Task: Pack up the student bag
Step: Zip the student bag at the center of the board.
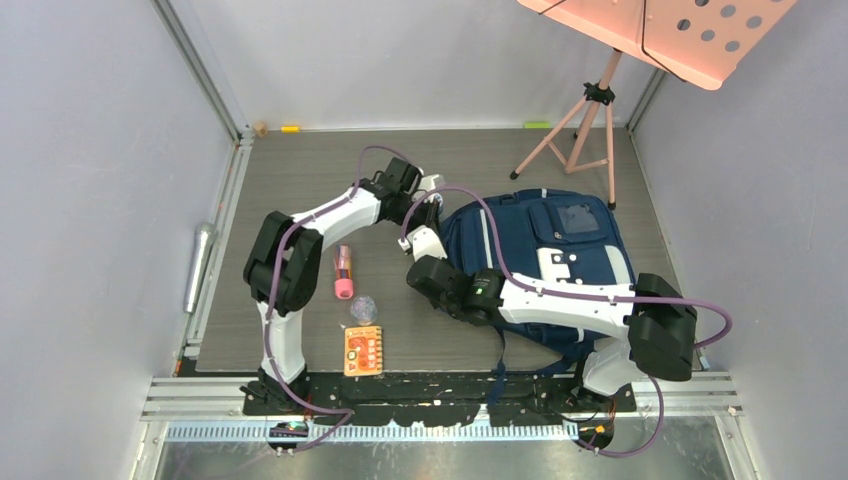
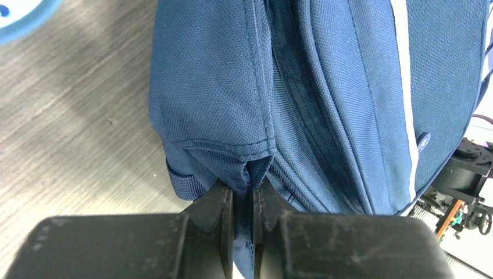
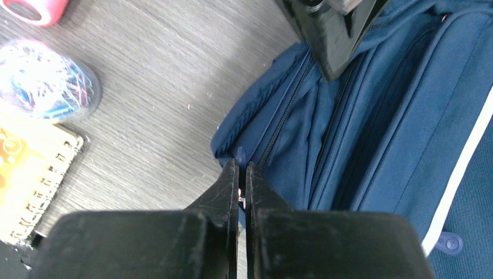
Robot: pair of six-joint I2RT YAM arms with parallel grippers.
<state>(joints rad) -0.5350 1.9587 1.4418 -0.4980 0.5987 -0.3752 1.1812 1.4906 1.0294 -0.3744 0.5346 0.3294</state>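
Note:
The student bag, a navy backpack with pale stripes, lies flat on the right half of the table. My left gripper is at the bag's far left edge. In the left wrist view it is shut on a fold of the bag's navy fabric. My right gripper is at the bag's near left corner. In the right wrist view it is shut on a small zip pull at the end of the bag's zip, with a metal glint between the jaws.
Left of the bag lie a pink tube, a clear round box of paper clips and an orange spiral notebook. A pink music stand rises behind the bag. A metal cylinder lies beside the table's left edge.

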